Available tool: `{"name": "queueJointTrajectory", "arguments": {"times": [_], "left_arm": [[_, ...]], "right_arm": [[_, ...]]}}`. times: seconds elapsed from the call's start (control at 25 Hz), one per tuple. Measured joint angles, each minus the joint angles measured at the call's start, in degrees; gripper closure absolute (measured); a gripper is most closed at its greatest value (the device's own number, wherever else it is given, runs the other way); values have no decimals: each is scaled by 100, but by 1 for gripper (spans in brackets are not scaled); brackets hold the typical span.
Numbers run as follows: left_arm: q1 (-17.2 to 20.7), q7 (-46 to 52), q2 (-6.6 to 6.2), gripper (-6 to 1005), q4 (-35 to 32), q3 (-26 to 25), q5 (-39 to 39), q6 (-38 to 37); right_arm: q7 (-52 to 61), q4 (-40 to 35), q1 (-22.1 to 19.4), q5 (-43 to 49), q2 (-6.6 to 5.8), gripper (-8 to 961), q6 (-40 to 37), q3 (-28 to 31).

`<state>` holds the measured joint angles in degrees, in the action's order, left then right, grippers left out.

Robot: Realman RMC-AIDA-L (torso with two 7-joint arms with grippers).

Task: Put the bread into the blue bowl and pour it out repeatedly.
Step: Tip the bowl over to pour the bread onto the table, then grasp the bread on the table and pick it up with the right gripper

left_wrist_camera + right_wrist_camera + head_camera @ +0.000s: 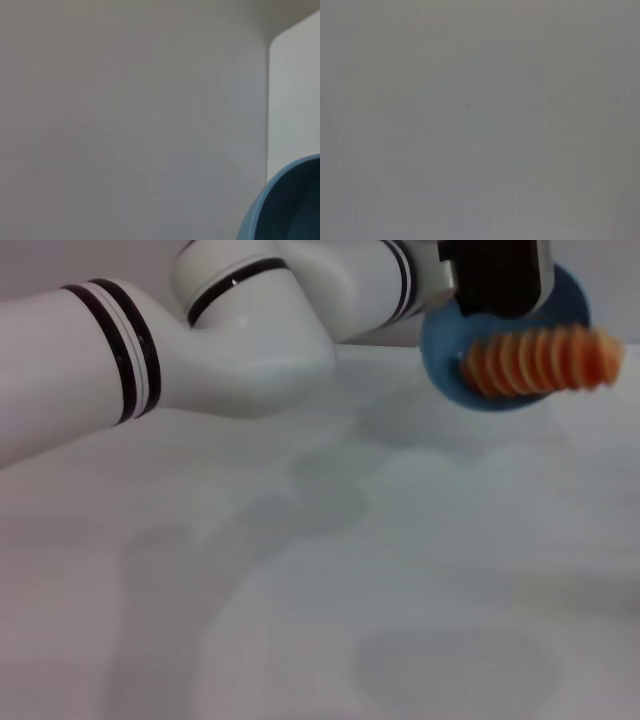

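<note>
In the head view my left arm reaches across the top, and my left gripper holds the blue bowl by its rim, tipped on its side above the table with its opening facing the head camera. The bread, an orange-red ridged loaf, sticks out of the bowl's mouth toward the right. The bowl's rim also shows in the left wrist view. My right gripper is out of view; its wrist view shows only plain grey.
A white table fills the head view below the bowl, with soft shadows of the arm on it. A pale wall stands behind.
</note>
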<state>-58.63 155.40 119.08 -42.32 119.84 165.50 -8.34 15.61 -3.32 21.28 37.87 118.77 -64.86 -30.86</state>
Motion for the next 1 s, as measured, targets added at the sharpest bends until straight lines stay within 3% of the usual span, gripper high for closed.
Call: {"name": "queueJointTrajectory", "arguments": {"times": [0.44,0.64,1.0], "left_arm": [[184,91,1,1000,-44,-149,-81,493],[161,642,0,1000,412,-739,-835,478],[394,708,-39,1000,846,-1854,-1768,40]], "right_arm": [[61,20,13,0,-3,284,26,17],[1231,54,145,155,-3,284,583,-32],[3290,4,596,2063,-31,285,911,-873]]}}
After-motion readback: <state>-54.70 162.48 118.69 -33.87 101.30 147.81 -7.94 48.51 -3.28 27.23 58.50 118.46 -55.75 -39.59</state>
